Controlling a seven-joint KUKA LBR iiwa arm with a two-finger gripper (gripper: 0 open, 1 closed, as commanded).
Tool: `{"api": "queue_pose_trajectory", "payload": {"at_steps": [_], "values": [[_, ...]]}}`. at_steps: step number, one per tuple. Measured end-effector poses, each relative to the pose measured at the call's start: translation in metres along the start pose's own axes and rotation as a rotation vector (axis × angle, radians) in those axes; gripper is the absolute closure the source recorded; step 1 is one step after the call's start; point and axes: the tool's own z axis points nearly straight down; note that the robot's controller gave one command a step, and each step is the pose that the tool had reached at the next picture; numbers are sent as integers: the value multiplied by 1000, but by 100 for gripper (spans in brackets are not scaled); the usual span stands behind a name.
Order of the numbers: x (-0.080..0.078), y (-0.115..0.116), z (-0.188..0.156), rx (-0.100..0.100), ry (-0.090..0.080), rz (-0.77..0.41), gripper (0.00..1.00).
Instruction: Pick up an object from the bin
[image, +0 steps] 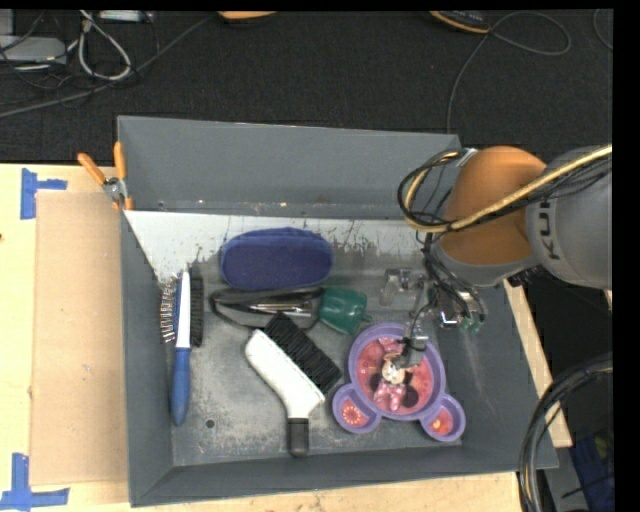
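My gripper (417, 330) hangs over the right half of the bin, right above the top edge of a purple mouse-shaped plate (372, 400) with a pink cartoon picture in its middle. Whether it touches the plate cannot be made out. A small dark green cup-like thing (345, 309) lies just left of the gripper, against the plate's upper left rim.
Further left lie a white-handled brush with black bristles (290, 372), a black clip-like tool (262, 304), a dark blue oval pouch (276, 258) and a blue-handled wire brush (181, 345) by the left wall. The orange-covered wrist stands over the bin's right back corner.
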Motion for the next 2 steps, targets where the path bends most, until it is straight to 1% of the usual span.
{"api": "queue_pose_trajectory", "payload": {"at_steps": [1,2], "values": [[-2,0,-4,1,-7,-2,0],[-10,-25,43,1,-8,-132,0]]}}
